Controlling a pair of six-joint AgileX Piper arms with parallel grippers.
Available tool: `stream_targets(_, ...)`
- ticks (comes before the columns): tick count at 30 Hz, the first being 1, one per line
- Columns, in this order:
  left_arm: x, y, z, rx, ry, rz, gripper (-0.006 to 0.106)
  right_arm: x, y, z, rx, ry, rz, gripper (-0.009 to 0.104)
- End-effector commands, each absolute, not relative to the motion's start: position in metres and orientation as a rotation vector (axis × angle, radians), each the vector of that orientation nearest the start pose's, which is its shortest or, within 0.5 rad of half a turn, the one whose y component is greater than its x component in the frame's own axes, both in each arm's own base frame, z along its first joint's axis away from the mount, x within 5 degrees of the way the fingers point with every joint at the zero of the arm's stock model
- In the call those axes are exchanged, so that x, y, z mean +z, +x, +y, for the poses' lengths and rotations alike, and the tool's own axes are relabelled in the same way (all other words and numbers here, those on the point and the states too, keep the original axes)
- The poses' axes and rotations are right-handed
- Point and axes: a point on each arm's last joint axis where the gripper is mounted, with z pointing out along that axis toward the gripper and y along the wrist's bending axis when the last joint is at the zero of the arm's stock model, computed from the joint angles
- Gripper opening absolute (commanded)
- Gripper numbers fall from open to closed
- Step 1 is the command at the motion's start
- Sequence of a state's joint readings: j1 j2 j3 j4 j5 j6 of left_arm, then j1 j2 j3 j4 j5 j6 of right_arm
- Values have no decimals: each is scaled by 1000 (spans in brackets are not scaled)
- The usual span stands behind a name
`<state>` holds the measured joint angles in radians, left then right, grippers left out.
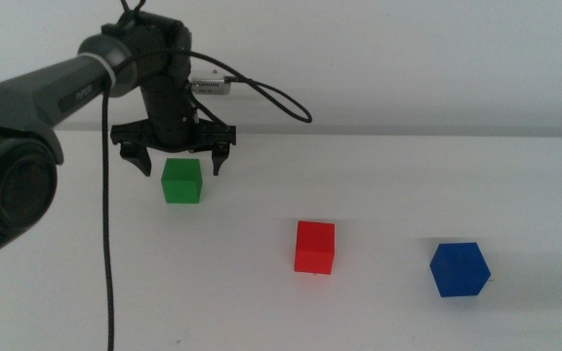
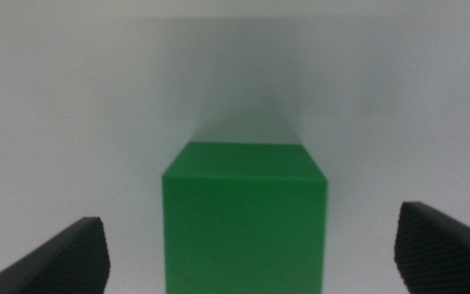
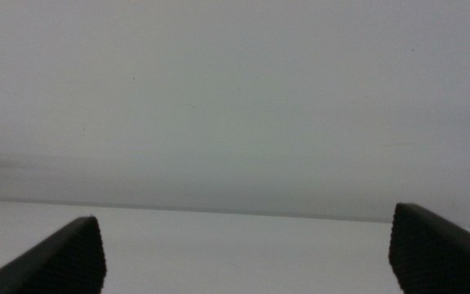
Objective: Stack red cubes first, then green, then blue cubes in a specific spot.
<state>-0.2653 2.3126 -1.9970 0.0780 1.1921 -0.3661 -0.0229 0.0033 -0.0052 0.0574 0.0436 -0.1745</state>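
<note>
The green cube [image 1: 181,181] rests on the white table at the left. Just above it hovers my left gripper [image 1: 180,166], open, with one jaw on each side of the cube and a gap to both. In the left wrist view the green cube [image 2: 246,214] sits centred between the two spread jaws of the left gripper [image 2: 251,253]. The red cube [image 1: 314,247] stands alone near the table's middle. Further right lies the blue cube [image 1: 459,269], turned at an angle. My right gripper [image 3: 247,253] is open, out of the middle view, facing bare tabletop and wall.
A black cable [image 1: 105,234] hangs from the left arm down across the table's left side. A small white device [image 1: 209,86] is mounted on the arm. Bare white tabletop [image 1: 379,175] lies between the cubes.
</note>
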Motion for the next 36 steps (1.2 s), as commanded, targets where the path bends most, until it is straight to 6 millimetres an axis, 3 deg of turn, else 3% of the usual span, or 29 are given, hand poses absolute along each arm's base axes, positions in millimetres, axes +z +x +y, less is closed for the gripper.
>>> stream_targets(1,176,471,-119,21,-138,2957,93,199,55,-1,-121,-75,1525,93)
stream_targets(10,163,474,-120,19,-134,2961,93,199,55,-1,-121,-75,1525,93)
stream_targets(15,163,475,-118,42,-124,2952,83,199,55,-1,-121,-75,1525,93)
stream_targets(18,163,475,-117,49,-120,2950,66,199,55,-1,-121,-75,1525,93)
stream_targets(24,161,470,-112,41,-164,3029,17,199,55,-1,-121,-75,1525,93)
stream_targets(27,181,461,-108,50,-188,3071,-1,199,55,-1,-121,-75,1525,93)
stream_targets(31,226,437,-123,67,-164,3009,-2,199,55,-1,-121,-75,1525,93)
stream_targets(34,255,405,-145,41,-205,2972,-2,199,55,-1,-121,-75,1525,93)
stream_targets(36,264,385,-166,23,-193,2968,-2,199,55,-1,-121,-75,1525,93)
